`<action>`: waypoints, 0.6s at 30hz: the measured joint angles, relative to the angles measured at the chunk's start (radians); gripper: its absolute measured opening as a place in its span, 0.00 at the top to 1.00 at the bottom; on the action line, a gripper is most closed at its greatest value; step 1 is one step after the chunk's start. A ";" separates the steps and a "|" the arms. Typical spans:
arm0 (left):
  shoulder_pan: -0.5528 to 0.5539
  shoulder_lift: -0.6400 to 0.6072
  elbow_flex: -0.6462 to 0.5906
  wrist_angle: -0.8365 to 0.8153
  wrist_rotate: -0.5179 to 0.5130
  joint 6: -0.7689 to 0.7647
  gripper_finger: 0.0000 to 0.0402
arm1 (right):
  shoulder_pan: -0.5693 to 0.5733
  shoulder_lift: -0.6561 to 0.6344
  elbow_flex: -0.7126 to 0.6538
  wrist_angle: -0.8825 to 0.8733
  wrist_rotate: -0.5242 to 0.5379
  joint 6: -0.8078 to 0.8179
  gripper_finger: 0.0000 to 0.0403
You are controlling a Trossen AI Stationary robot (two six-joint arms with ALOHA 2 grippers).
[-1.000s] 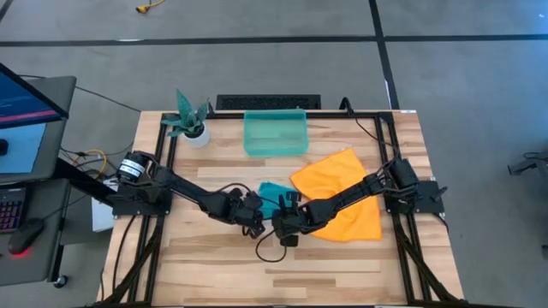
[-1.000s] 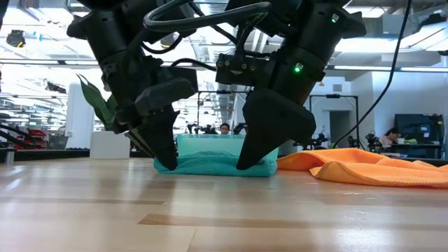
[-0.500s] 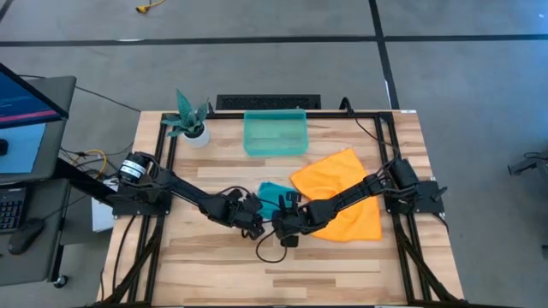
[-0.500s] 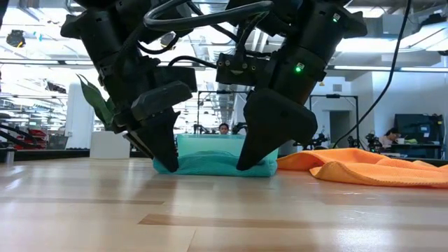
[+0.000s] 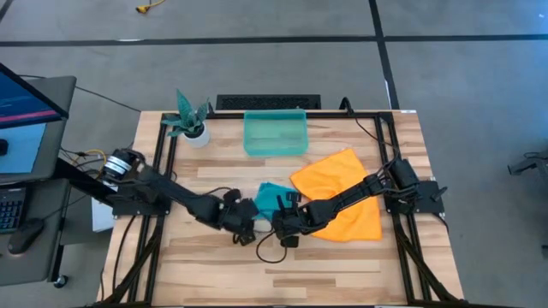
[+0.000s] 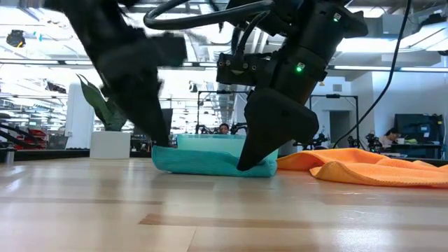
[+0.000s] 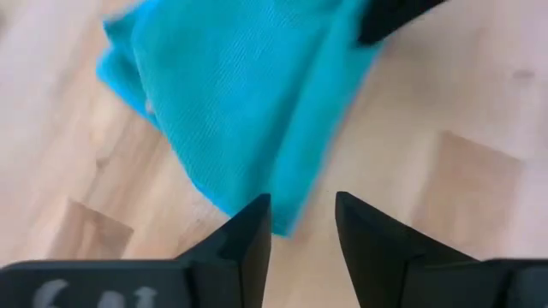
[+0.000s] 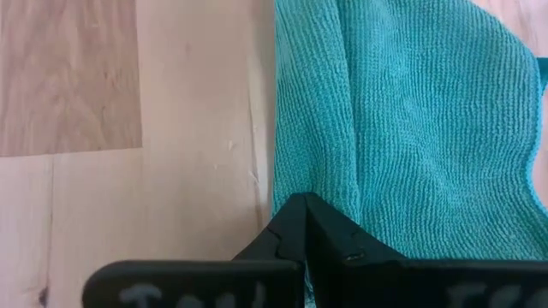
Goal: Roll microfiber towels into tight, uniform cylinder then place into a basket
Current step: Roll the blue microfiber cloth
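Observation:
The teal-blue towel (image 5: 269,198) lies partly rolled and bunched on the table's middle, in front of the basket (image 5: 275,133), which stands at the far edge. The orange towel (image 5: 341,202) lies spread to its right. My left gripper (image 7: 302,216) is open just off the teal towel's left near corner (image 7: 282,224), raised above the table, with nothing between its fingers; it also shows blurred in the low view (image 6: 159,133). My right gripper (image 8: 300,210) is shut at the teal towel's near edge (image 6: 246,165). My right gripper has its shut fingertips (image 8: 295,214) on the teal towel's rolled near edge (image 8: 318,184), toward its right end. The fingers slant down from the table's near right side. The tips themselves hide how many layers are caught. The towel lies on the table.
A white pot with a teal plant (image 5: 193,128) stands at the far left corner. Bare wood (image 5: 282,265) stretches along the near side. A black frame rail (image 5: 390,145) runs along the table's sides.
My left gripper has opened, let go of the teal towel's left end, and gone up and toward the table's near left. The towel's left end has puffed up a little. The right gripper has kept still on the towel.

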 joint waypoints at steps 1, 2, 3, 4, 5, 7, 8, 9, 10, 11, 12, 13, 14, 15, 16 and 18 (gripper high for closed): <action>-0.020 -0.011 0.001 0.002 -0.025 0.035 0.69 | 0.000 0.000 0.000 0.000 0.000 0.000 0.94; -0.040 -0.019 0.001 0.003 -0.050 0.070 0.69 | 0.000 0.000 0.000 0.000 0.000 0.000 0.94; -0.058 -0.024 0.001 0.006 -0.070 0.101 0.69 | 0.000 0.000 0.000 0.000 0.001 0.000 0.94; -0.074 -0.025 0.001 0.015 -0.078 0.136 0.69 | 0.000 0.000 0.000 -0.001 0.001 0.000 0.94; -0.089 -0.025 0.001 0.028 -0.076 0.174 0.69 | 0.000 0.000 0.000 0.000 0.000 0.000 0.94; -0.109 -0.018 -0.004 0.062 -0.068 0.236 0.69 | 0.000 0.000 0.000 0.001 -0.002 0.000 0.94; -0.113 -0.007 -0.007 0.089 -0.061 0.265 0.69 | 0.000 0.000 0.000 0.001 -0.002 0.000 0.94; -0.114 0.000 -0.010 0.101 -0.057 0.290 0.69 | 0.000 0.000 0.000 0.001 -0.002 0.000 0.94; -0.111 0.011 -0.012 0.102 -0.054 0.307 0.69 | 0.000 0.000 0.000 0.002 -0.002 0.000 0.94; -0.103 0.025 -0.012 0.112 -0.050 0.322 0.69 | 0.000 0.000 0.000 0.001 -0.002 0.000 0.94; -0.094 0.039 -0.012 0.120 -0.047 0.336 0.70 | 0.000 0.000 0.000 0.001 -0.003 0.000 0.94; -0.085 0.053 -0.012 0.120 -0.036 0.348 0.70 | 0.000 0.000 0.000 0.002 -0.005 0.000 0.94; -0.076 0.065 -0.012 0.122 -0.025 0.357 0.70 | 0.000 0.000 0.000 0.002 -0.008 0.000 0.94; -0.066 0.077 -0.012 0.126 -0.020 0.361 0.70 | 0.000 0.000 0.000 0.002 -0.010 0.000 0.94; -0.055 0.089 -0.012 0.139 -0.016 0.362 0.70 | -0.001 0.000 0.000 0.003 -0.012 0.000 0.94; -0.036 0.096 -0.012 0.137 -0.017 0.363 0.70 | 0.000 0.000 0.000 0.003 -0.012 0.000 0.94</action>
